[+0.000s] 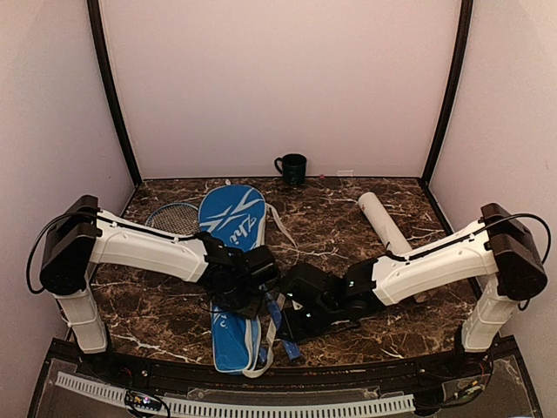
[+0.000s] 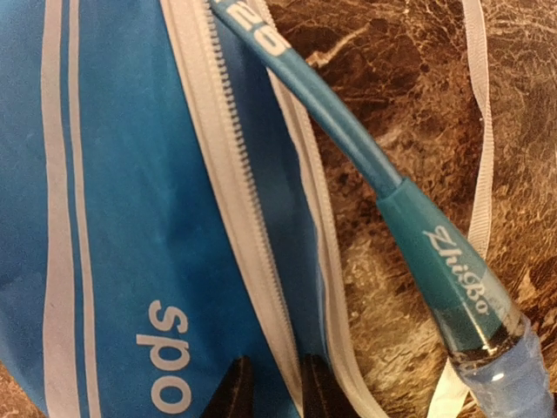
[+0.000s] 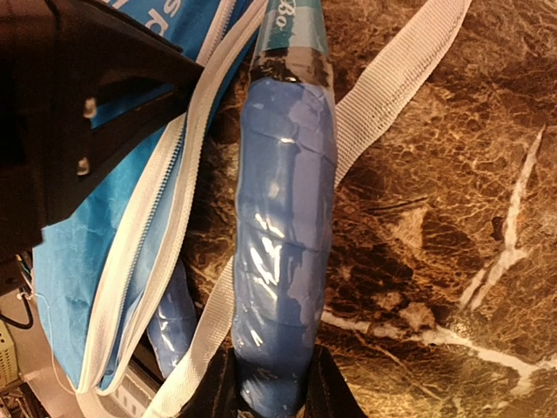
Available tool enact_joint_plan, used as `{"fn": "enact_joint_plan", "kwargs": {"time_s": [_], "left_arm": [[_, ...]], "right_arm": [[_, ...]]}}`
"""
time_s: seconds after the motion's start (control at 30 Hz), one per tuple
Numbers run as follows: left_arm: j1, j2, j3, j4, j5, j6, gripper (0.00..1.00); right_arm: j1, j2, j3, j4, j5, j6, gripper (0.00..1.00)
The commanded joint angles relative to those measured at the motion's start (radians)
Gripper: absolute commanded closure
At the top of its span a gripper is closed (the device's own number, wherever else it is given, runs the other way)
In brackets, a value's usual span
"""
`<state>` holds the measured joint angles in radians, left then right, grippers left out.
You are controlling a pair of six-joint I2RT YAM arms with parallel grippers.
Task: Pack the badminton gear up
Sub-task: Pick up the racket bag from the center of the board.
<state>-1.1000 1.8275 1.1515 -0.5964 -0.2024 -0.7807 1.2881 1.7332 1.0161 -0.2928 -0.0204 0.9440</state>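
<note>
Dark marble tabletop (image 1: 335, 231) with pinkish walls all round, and the blue racket cover (image 1: 233, 222) lies lengthwise down the middle, narrow end toward the arms. Both grippers meet at that near end.

The right gripper (image 3: 265, 396) is clamped on the butt of a racket handle (image 3: 285, 209), the plastic-wrapped blue grip sitting snug between the two fingers. The left gripper (image 2: 274, 394) has its jaws nearly together with the cover's white zipper edge (image 2: 231, 192) running between them. It looks like a pinch on that flap, though I wouldn't swear how firm it is.

What matters next is how that handle lies. It sits just outside the cover's open zip on the right-hand side, with its long axis pointing straight away from the right fingers. The shaft (image 2: 331, 104) slants off toward the cover instead of running parallel with it. A racket head (image 1: 174, 218) pokes out on the cover's far-left side. So my guess is the right arm has to swing the handle left and in under the flap while the left holds the zip up.

A second handle (image 3: 172, 318) shows between the zip edges, so one racket seems to be in. The white shuttlecock tube (image 1: 383, 222) lies well apart at right, and a dark green mug (image 1: 291, 167) sits by the back wall.
</note>
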Motion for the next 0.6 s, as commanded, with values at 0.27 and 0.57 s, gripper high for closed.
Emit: {"fn": "enact_joint_plan", "kwargs": {"time_s": [0.27,0.57], "left_arm": [[-0.009,-0.064,-0.041,0.003,-0.008,-0.028,1.00],[-0.008,-0.248,-0.156,0.193,0.035,-0.026,1.00]], "right_arm": [[0.007,-0.083,0.000,-0.017,0.091,0.008,0.93],[0.006,-0.073,0.036,-0.018,0.097,0.009,0.92]]}}
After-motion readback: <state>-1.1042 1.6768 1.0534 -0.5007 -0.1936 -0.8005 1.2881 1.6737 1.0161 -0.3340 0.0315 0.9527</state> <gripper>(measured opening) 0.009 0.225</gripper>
